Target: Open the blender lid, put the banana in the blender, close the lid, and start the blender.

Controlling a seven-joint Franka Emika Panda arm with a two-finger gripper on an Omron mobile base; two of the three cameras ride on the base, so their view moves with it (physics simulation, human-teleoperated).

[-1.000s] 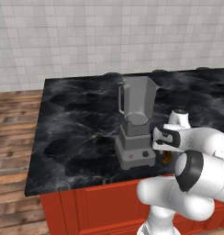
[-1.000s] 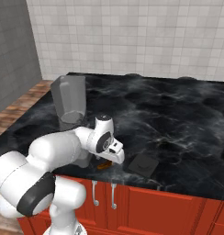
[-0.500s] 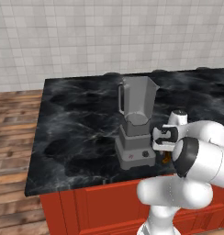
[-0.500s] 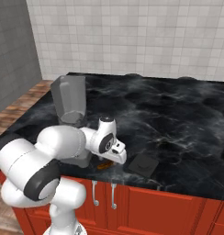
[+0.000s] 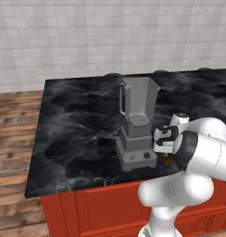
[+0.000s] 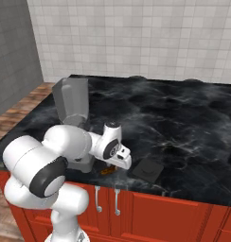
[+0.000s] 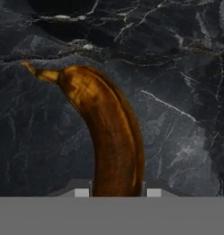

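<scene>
Hand view: the gripper (image 7: 114, 193), at bottom centre, has one fingertip against each side of the banana (image 7: 107, 133), closed on it; the fruit lies on the black marble counter (image 7: 178, 69), curving toward the upper left. Right base view: the open grey blender (image 6: 72, 116) stands left of centre, the black blender lid (image 6: 146, 169) flat on the counter, lower centre.

Arm (image 5: 198, 152) was glossy white, rounded bulbous segments; dark grey bands at joints; small black fitting on the wrist block.
</scene>
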